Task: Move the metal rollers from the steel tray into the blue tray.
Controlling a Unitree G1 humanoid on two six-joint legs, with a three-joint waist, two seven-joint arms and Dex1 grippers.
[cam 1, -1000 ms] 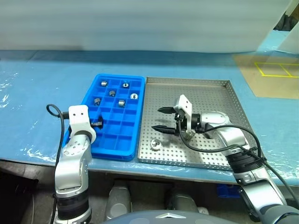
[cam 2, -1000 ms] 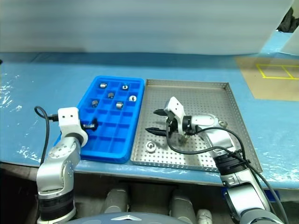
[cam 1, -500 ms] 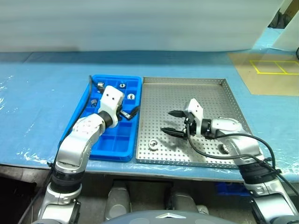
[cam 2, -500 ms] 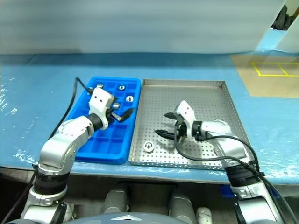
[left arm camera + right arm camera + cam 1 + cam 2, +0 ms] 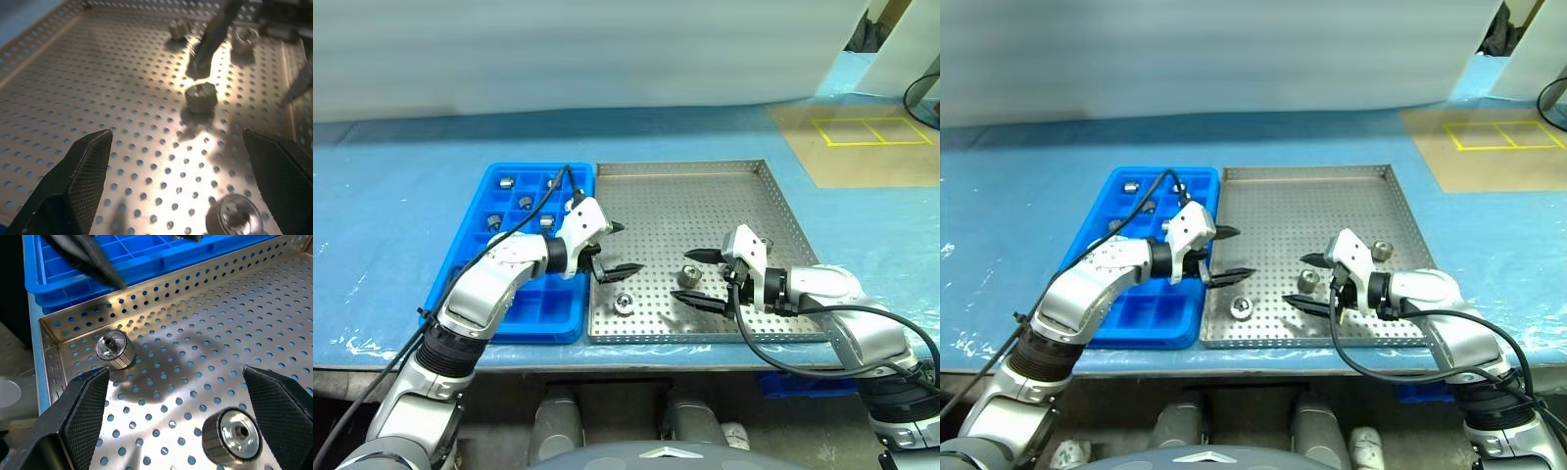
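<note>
The steel tray [image 5: 705, 206] lies at the centre, with the blue tray [image 5: 514, 311] touching its left side. Loose metal rollers rest on the steel tray: one near the front left [image 5: 624, 303], one in the middle [image 5: 688, 275] and two further right [image 5: 767, 243]. Several more sit in the blue tray's far compartments [image 5: 526, 203]. My left gripper [image 5: 621, 247] hangs open over the steel tray's left edge, pointing right, and holds nothing. My right gripper [image 5: 691, 277] is open, pointing left, its fingertips on either side of the middle roller [image 5: 234, 435] without gripping it.
The trays sit on a blue plastic-covered table [image 5: 391, 206]. A brown board with yellow tape lines [image 5: 862, 142] lies at the far right. A black cable [image 5: 533, 211] from my left arm arches over the blue tray.
My left arm has swung right from the blue tray's left side to the steel tray's left edge, its gripper turning to point right. My right gripper drew back to the right. The camera view also shifted.
</note>
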